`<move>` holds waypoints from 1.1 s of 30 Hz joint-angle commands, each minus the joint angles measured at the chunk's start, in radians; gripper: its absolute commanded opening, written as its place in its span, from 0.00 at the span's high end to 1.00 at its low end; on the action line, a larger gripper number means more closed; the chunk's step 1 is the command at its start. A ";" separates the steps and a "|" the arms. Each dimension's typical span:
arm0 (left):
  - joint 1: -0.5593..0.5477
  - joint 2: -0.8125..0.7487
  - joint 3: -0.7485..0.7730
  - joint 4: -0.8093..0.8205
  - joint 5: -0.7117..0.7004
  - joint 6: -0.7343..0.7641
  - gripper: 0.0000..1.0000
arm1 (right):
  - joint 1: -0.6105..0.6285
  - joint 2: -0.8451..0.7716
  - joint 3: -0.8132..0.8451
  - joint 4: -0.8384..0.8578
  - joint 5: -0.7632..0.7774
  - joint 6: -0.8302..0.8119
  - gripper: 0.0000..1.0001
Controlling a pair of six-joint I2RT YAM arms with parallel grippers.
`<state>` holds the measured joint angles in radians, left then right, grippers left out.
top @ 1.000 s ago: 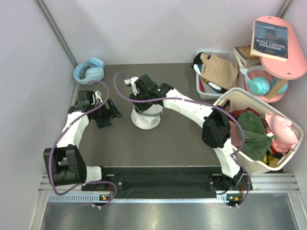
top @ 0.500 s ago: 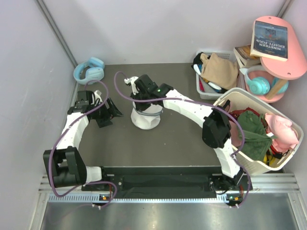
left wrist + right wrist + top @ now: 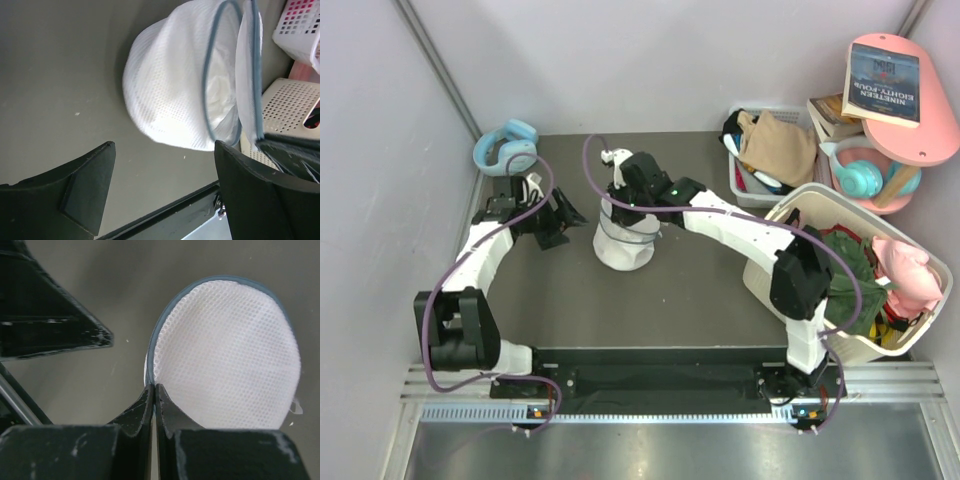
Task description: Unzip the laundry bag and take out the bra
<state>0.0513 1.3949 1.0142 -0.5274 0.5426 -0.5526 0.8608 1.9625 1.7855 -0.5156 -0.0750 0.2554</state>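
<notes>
right hand [image 3: 623,200] gripped rim of laundry bag [image 3: 625,248] at frame centre, left hand [image 3: 563,218] was spread apart just left of it

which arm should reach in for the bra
Left. The left arm has its jaws open and empty, facing the gap in the laundry bag where the bra shows. The right arm has its jaws shut on the bag's rim, holding it open.

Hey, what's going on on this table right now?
The right gripper is pinched shut on the rim of the round mesh laundry bag, holding one half up. The bag is unzipped, and pale fabric, likely the bra, shows inside. The left gripper hovers open beside it.
</notes>
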 commanded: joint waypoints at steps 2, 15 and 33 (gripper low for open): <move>-0.047 0.050 0.084 0.104 0.014 -0.052 0.16 | -0.014 -0.119 -0.054 0.129 0.029 0.062 1.00; -0.168 0.219 0.192 0.124 -0.035 -0.050 0.29 | -0.022 -0.163 -0.095 0.157 0.017 0.087 1.00; -0.177 0.296 0.280 0.127 -0.052 -0.056 1.00 | -0.147 -0.270 -0.198 0.259 -0.035 0.160 1.00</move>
<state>-0.1261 1.6871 1.2148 -0.4454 0.4850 -0.6044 0.7761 1.7660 1.6035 -0.3378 -0.0776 0.3798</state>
